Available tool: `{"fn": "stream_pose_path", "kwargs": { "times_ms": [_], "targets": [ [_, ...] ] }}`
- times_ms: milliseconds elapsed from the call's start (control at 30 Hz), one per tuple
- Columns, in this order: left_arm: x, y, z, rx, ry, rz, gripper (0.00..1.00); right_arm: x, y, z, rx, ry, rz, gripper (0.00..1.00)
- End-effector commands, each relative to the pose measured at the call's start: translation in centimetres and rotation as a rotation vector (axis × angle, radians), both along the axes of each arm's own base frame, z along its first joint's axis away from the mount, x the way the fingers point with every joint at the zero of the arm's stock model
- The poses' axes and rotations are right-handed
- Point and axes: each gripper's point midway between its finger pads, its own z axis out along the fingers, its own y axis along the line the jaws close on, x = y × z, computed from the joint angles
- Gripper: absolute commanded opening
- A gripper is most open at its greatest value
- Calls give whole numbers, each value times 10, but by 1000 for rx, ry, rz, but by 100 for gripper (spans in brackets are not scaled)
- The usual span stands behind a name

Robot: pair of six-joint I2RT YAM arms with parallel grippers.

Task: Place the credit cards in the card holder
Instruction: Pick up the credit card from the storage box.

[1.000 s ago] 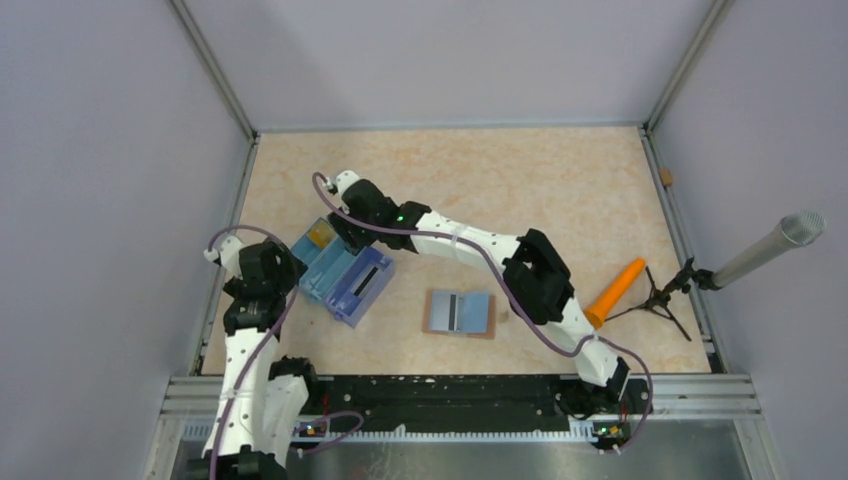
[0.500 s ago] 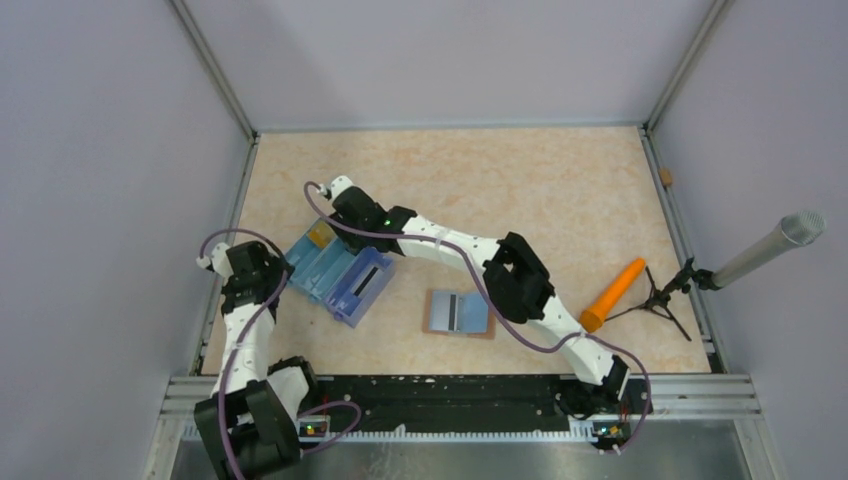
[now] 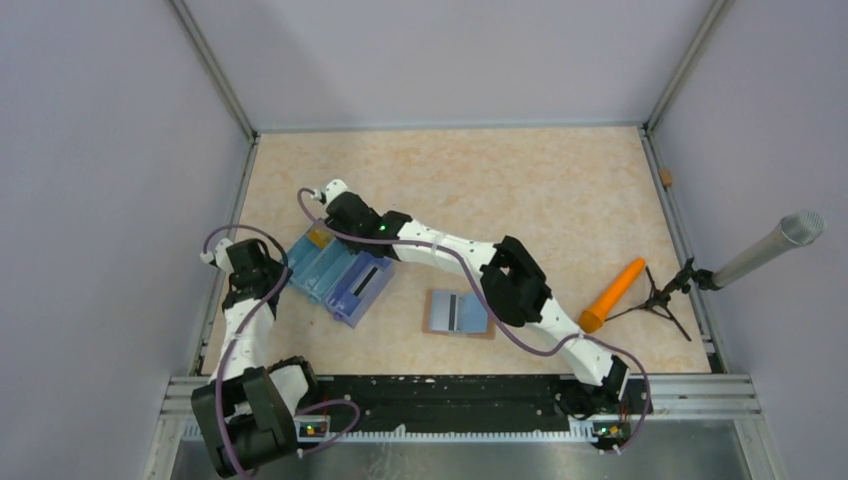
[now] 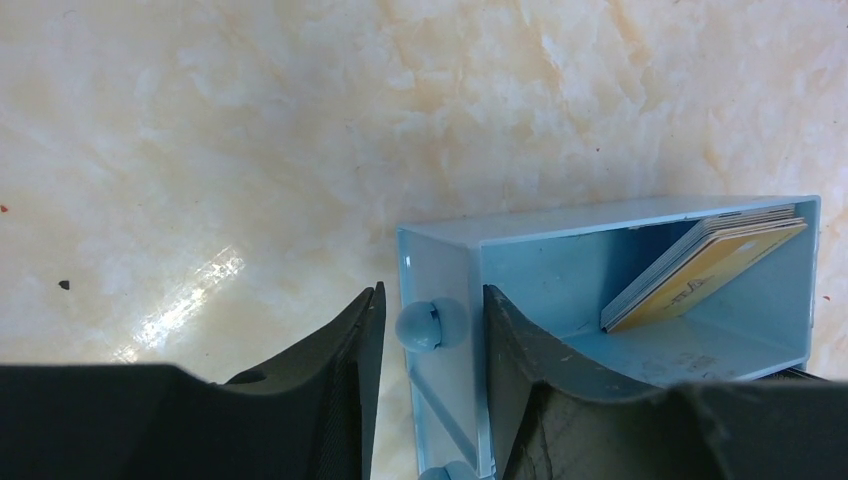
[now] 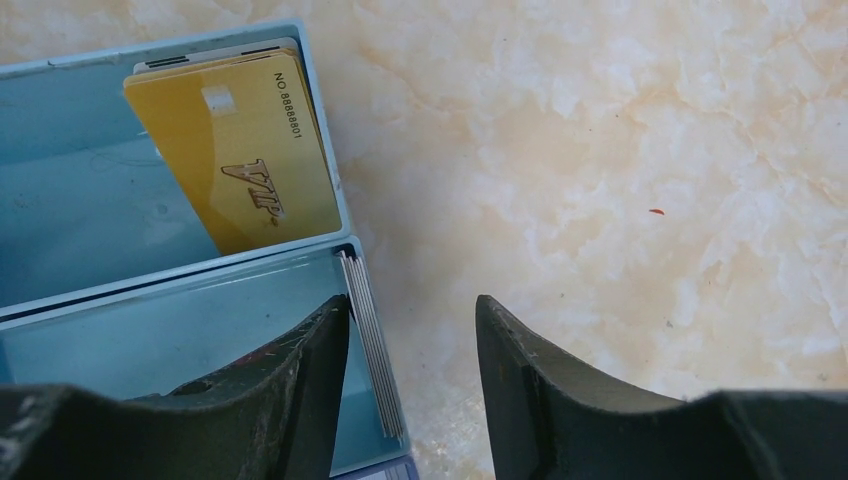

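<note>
At far left, left gripper (image 4: 432, 295) parted, one finger (image 4: 335, 375) outside the end wall of the blue box (image 4: 640, 345) and the other over its compartment, a round knob (image 4: 430, 325) on that wall between them with a sliver of gap on either side; nothing gripped. Deeper in that same compartment, well apart from these fingers, a small leaning stack of cards (image 4: 700, 262), gold one foremost; number in the stack too fine to count. Two boxes side by side, one light blue and one purple, lying aslant on the marble-patterned table (image 3: 520, 190) near its left edge, and the only things walling the stored cards in. Next along, right gripper (image 5: 412, 300) hanging over the blue box's far corner, likewise parted and holding nothing, left fingertip above the nearer compartment, right fingertip above bare table. Between and just under them, the box's side wall and a second stack of thin cards (image 5: 372, 350) standing on edge against that wall, again uncountable. Just beyond the fingertips, in the neighbouring compartment across a divider, one gold card (image 5: 240, 150) marked VIP, tilted, with the edge of a pale card behind it. Further right, out in the open and well apart from both grippers, one brown card holder (image 3: 430, 318) lying flat, one greyish card with a dark stripe and one light blue card resting side by side on top of it. Right again, one orange carrot-shaped piece (image 3: 614, 293), then one microphone (image 3: 775, 243) on a small tripod (image 3: 662, 300) at the table's right edge.
</note>
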Motion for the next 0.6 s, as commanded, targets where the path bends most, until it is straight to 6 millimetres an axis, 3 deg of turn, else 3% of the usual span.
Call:
{"fn": "stream_pose_path", "kwargs": {
  "times_ms": [0, 567],
  "targets": [
    [0, 9, 2, 41, 17, 3, 43, 8, 5, 54, 56, -108, -25, 48],
    [2, 7, 2, 32, 22, -12, 43, 3, 8, 79, 63, -170, -20, 43]
  ]
}}
